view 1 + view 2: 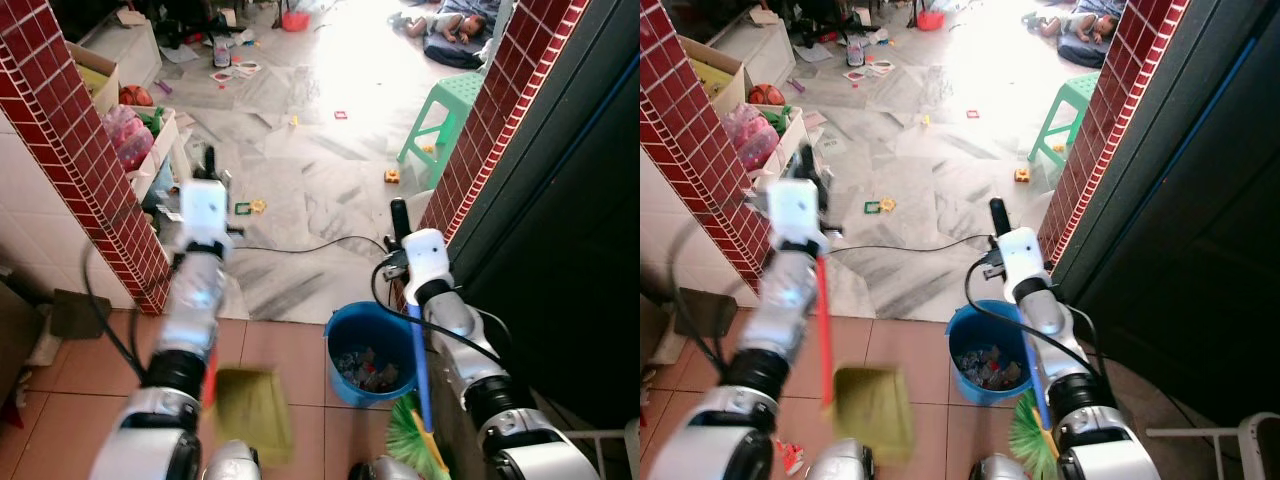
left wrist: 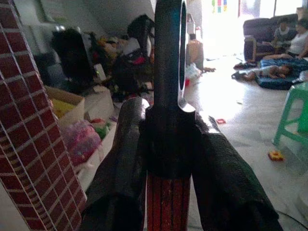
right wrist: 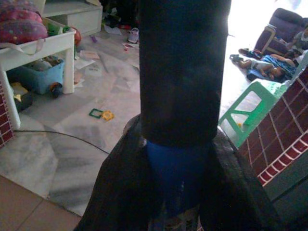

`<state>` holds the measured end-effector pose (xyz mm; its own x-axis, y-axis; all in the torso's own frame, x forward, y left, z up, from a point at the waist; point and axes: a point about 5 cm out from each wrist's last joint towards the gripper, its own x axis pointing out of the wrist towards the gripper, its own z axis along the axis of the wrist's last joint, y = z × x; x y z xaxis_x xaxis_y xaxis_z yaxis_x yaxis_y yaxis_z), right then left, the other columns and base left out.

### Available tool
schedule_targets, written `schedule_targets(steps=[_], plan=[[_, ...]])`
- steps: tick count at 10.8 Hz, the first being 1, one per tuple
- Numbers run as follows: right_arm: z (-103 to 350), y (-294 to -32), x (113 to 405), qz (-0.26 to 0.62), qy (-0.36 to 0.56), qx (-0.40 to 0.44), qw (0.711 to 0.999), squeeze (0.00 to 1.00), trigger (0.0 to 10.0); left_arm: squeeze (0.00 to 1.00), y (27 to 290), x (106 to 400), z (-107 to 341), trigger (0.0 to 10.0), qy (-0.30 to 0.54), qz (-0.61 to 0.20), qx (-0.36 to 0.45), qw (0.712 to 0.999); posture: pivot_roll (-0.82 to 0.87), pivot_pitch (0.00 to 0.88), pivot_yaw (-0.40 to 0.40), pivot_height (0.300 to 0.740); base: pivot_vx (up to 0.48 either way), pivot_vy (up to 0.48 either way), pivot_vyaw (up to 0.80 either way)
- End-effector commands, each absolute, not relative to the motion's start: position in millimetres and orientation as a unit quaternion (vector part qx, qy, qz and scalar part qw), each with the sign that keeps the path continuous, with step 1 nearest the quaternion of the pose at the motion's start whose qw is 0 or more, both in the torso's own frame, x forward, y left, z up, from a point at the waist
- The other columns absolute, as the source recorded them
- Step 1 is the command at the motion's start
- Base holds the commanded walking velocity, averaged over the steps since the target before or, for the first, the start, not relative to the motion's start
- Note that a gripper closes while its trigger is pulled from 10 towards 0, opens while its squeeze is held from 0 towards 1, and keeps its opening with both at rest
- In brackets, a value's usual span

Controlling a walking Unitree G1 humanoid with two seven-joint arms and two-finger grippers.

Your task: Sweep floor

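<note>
A humanoid robot stands at a doorway between red-brick pillars, tools in both arms, with the sweeping seemingly between strokes. At lower left of the head views, the left gripper pinches the red handle of a yellow-green dustpan, which hangs blurred above the terracotta tiles. At lower centre-right, the right gripper has its fingers pressed around the blue handle of a green-bristled broom, its head near the bottom edge beside a blue bucket already holding scraps. Ahead, across the upper half of the frame, the marble floor is dotted with small toys and paper (a black cable crosses it mid-frame), and a green stool stands at upper right. The litter near the threshold probably comes next; that calls for stepping forward, lowering the bristles and setting the pan flat, while avoiding the cable.
</note>
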<state>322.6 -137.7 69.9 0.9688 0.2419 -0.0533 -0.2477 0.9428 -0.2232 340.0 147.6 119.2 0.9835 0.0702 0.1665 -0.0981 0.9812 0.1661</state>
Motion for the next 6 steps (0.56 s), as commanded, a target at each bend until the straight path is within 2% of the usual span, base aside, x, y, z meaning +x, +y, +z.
schedule_targets(steps=[1,3,6], plan=[[79.1,-133.0,328.8,0.127,-0.008,-0.106,0.986,0.00,10.0,0.00,142.9,339.8,119.6,10.0,-0.091,0.032,0.076,0.992,0.06,0.000,-0.078,0.740,0.000,0.000,0.00],[79.2,-120.6,331.6,0.148,-0.001,-0.100,0.984,0.00,10.0,0.00,134.5,331.6,106.0,10.0,-0.074,0.020,0.066,0.995,0.08,0.000,-0.096,0.740,0.000,0.450,0.00],[72.0,-122.8,327.0,0.145,0.015,-0.093,0.985,0.00,10.0,0.00,128.2,321.2,104.2,10.0,-0.075,-0.012,0.042,0.996,0.07,0.000,-0.093,0.740,0.000,0.480,0.00]])
